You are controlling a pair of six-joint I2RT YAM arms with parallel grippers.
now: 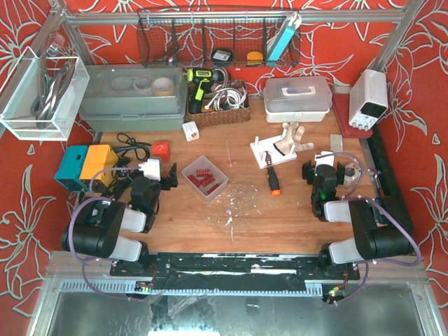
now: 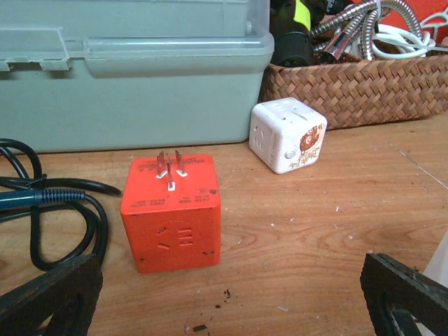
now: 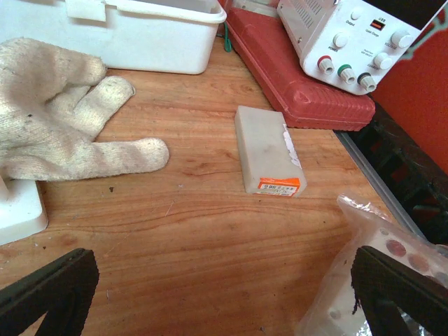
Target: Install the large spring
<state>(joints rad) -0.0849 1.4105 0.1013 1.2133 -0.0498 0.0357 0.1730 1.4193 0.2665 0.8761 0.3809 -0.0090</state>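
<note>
I cannot make out a large spring in any view. A white fixture block (image 1: 268, 152) lies right of the table's middle with a beige work glove (image 1: 295, 138) against it and a screwdriver (image 1: 273, 180) with a black and orange handle in front. A clear tray (image 1: 204, 177) of small red parts sits at the middle. My left gripper (image 1: 158, 183) is open and empty, low over the wood (image 2: 231, 301), facing an orange plug cube (image 2: 171, 210). My right gripper (image 1: 326, 173) is open and empty (image 3: 224, 294), with the glove (image 3: 63, 112) ahead to its left.
A white cube (image 2: 287, 134), black cables (image 2: 42, 203), a grey toolbox (image 1: 133, 94) and a wicker basket (image 1: 220, 105) are on the left. A white block (image 3: 269, 150), plastic bag (image 3: 364, 280), red case (image 3: 301, 91) and power supply (image 1: 369, 98) are on the right.
</note>
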